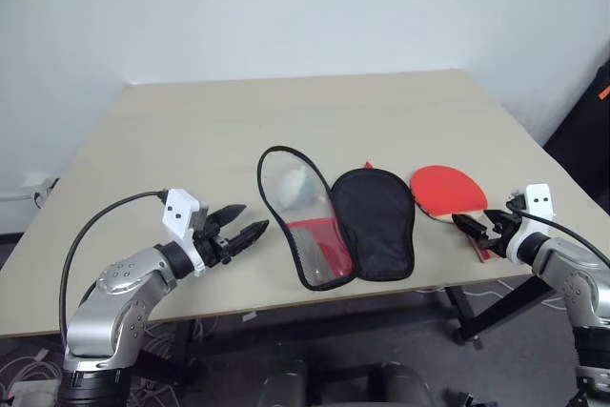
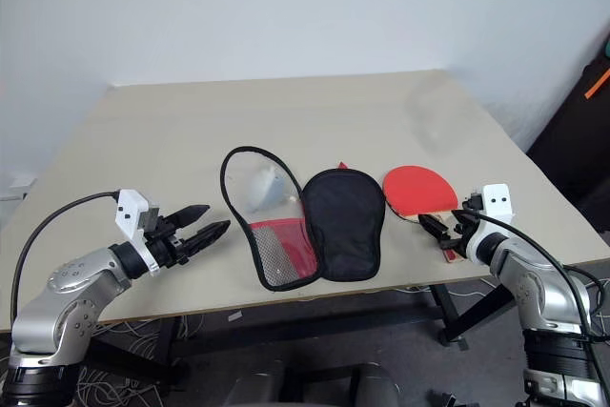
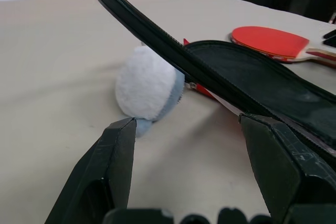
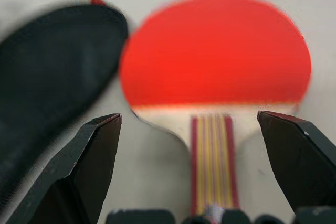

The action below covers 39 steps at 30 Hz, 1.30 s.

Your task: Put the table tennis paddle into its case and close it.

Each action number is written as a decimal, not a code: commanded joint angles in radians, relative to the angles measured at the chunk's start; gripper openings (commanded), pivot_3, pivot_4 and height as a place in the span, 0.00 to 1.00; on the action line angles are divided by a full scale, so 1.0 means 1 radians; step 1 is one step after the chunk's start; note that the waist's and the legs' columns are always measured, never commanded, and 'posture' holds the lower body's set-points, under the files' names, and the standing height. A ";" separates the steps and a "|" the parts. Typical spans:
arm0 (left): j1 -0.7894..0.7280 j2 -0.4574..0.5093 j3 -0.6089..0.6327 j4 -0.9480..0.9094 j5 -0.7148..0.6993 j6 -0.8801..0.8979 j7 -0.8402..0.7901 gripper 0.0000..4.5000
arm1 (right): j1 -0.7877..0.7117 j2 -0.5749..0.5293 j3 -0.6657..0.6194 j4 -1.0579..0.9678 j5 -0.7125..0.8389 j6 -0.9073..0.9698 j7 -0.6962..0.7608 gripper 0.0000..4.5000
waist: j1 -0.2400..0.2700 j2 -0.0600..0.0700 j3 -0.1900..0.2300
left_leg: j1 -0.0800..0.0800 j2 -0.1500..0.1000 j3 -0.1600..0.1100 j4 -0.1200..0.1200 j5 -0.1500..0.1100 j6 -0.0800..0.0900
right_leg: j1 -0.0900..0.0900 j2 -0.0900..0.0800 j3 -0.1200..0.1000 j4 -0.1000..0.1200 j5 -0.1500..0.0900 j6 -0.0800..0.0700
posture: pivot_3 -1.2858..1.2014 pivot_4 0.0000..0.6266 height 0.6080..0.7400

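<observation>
Red rubber up, the table tennis paddle (image 1: 447, 190) lies flat on the table (image 1: 191, 131) near its right edge, just right of the case (image 1: 338, 221). That pouch lies unzipped and spread out, black fabric half beside clear half; through the clear half I see something white and something red. My right gripper (image 1: 477, 229) is spread wide, fingers either side of the paddle's handle, gripping nothing. My left gripper (image 1: 240, 224) points at the case's clear side, partly open, empty.
</observation>
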 commanded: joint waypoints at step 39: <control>-0.073 0.119 -0.056 -0.126 -0.111 0.040 -0.184 0.74 | -0.097 0.014 0.113 0.119 -0.137 0.090 0.030 0.26 | -0.019 -0.007 -0.005 | 0.003 0.003 -0.001 0.003 0.001 0.000 | 0.002 0.001 -0.001 0.002 0.005 -0.003 | 0.52 0.00 0.88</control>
